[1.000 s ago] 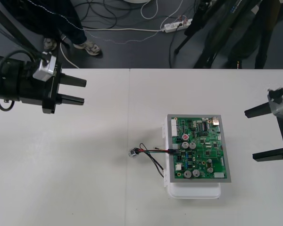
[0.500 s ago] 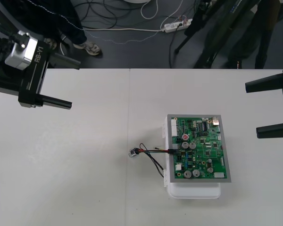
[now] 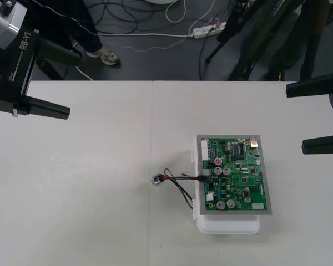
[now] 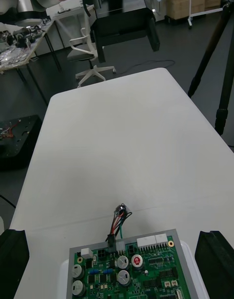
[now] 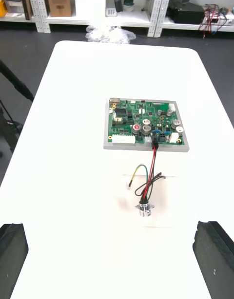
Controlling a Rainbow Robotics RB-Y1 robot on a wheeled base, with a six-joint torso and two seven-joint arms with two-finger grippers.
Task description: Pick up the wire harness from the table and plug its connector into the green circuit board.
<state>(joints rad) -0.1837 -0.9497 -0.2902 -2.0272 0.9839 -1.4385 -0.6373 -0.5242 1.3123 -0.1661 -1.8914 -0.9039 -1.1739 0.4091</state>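
The green circuit board point(image 3: 236, 174) sits on its white base point(image 3: 227, 224) right of the table's middle. The harness's black plug point(image 3: 202, 178) sits in a connector on the board's left edge. Its wires point(image 3: 180, 185) trail left over the table to the metal socket point(image 3: 156, 180). My left gripper point(image 3: 75, 86) hangs open at the far left, well away from the harness. My right gripper point(image 3: 296, 118) is open at the right edge, holding nothing. In the left wrist view the fingers point(image 5: 12, 255) stand far apart, with the socket point(image 5: 144, 210), plug point(image 5: 155, 144) and board point(image 5: 146, 126) beyond them.
The pale table point(image 3: 100, 210) spreads bare to the left of and in front of the board. A seam point(image 3: 151, 127) runs across it near the socket. Dark floor with cables lies beyond the far edge.
My left gripper has opened wide and drawn back toward the far left corner. The right gripper has risen and shifted toward the far edge. The harness and board have stayed put.
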